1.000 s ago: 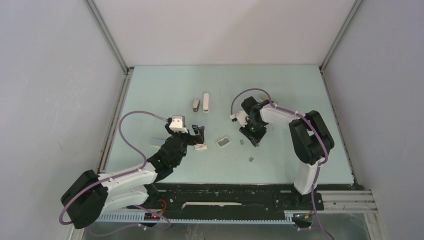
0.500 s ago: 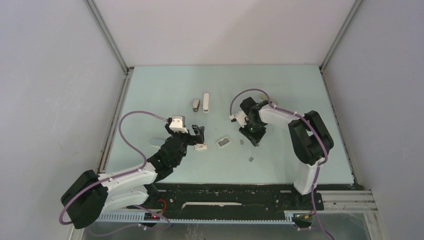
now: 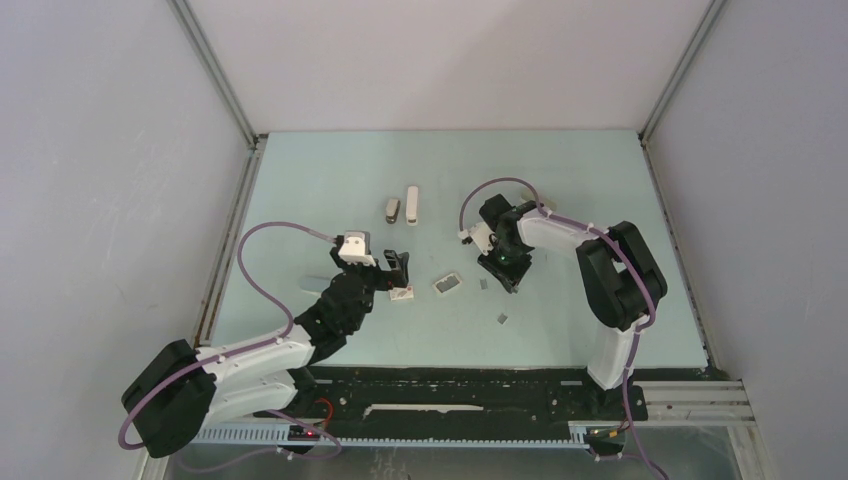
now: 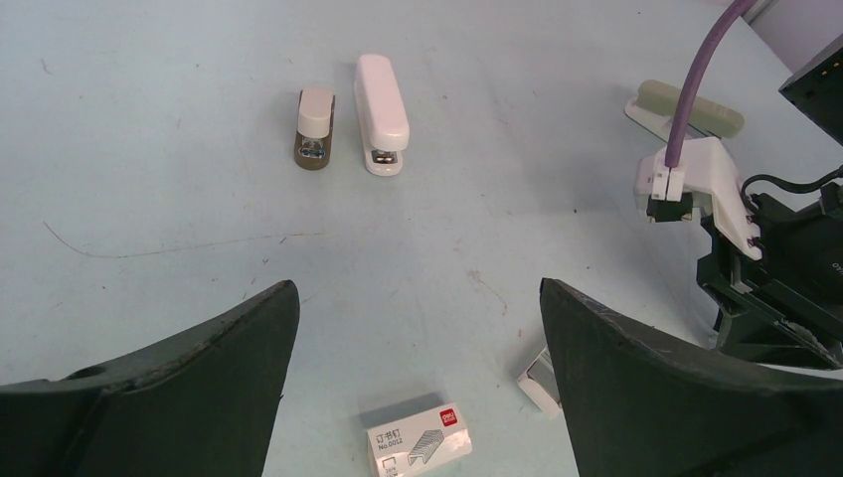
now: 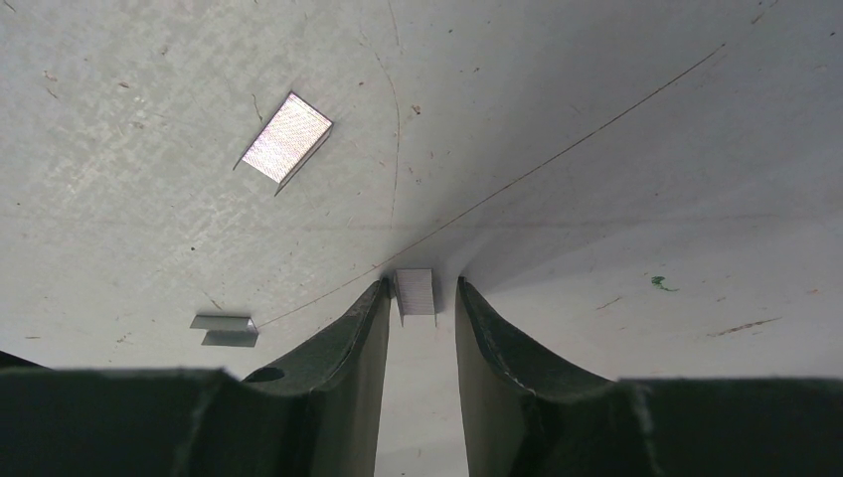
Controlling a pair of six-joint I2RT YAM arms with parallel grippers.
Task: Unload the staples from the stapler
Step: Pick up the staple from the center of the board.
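A short strip of staples [image 5: 416,295] is seen lying on the pale table [image 3: 330,180] between the fingertips of the right claw [image 3: 507,277], whose jaws are drawn in to a narrow gap; a sliver of table is visible beside the strip on its right, so the strip is bracketed and not clamped. Two more pieces are spread near it in the right wrist view: a second small strip [image 5: 227,328] to the left and a larger shiny rectangular block [image 5: 286,137] farther off. The stapler [image 4: 686,109], grey-beige on top and white beneath, is shown lying flat on the far side of the right arm's wrist, well apart from the loose strips. The left claw [image 4: 418,288] is held wide open well above the table with nothing between its jaws, and a small white printed box [image 4: 418,437] is seen on the table below it. Farther back, a slim white stapler [image 4: 381,114] and a short stapler with a white top and brown base [image 4: 314,127] are laid side by side, close together.
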